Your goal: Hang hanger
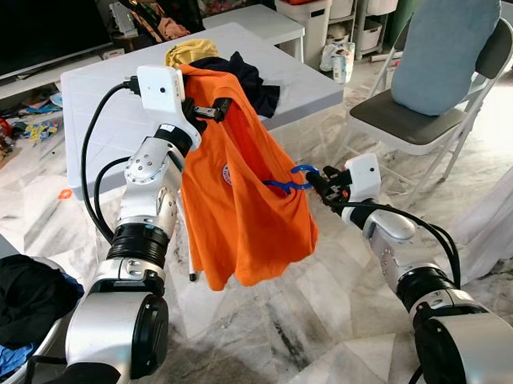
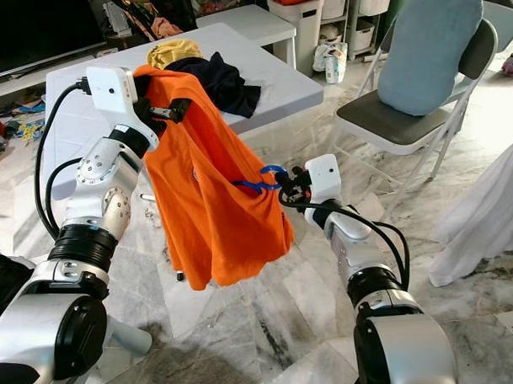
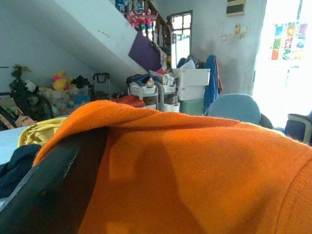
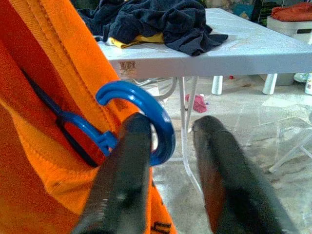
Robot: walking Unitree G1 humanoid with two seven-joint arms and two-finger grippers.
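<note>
1. The left gripper (image 1: 210, 109) is raised at about 11 o'clock in the head views, its fingers pinched on the shoulder fabric of an orange shirt (image 1: 240, 201), which hangs free in the air in front of the white table (image 1: 94, 113).
2. The blue hanger (image 4: 139, 119) sits mostly inside the shirt; its hook pokes out of the neck opening toward 3 o'clock, where the right gripper (image 1: 317, 183) meets it.
3. In the right wrist view the right gripper's fingers (image 4: 122, 180) stand apart: one lies against the inner curve of the hook, the other is clear of it, so the hook looks propped or hooked on one finger, not clamped.
4. Progress, as I judge it: the hanger appears threaded into the garment, which is the early part of the job. Still to do: take a firm hold of the hook, release the shoulder, and carry the shirt to a rail or rack.
5. A folding chair (image 1: 442, 76) stands at 2 o'clock and dark clothes (image 1: 253, 82) lie on the table at 12 o'clock.
</note>
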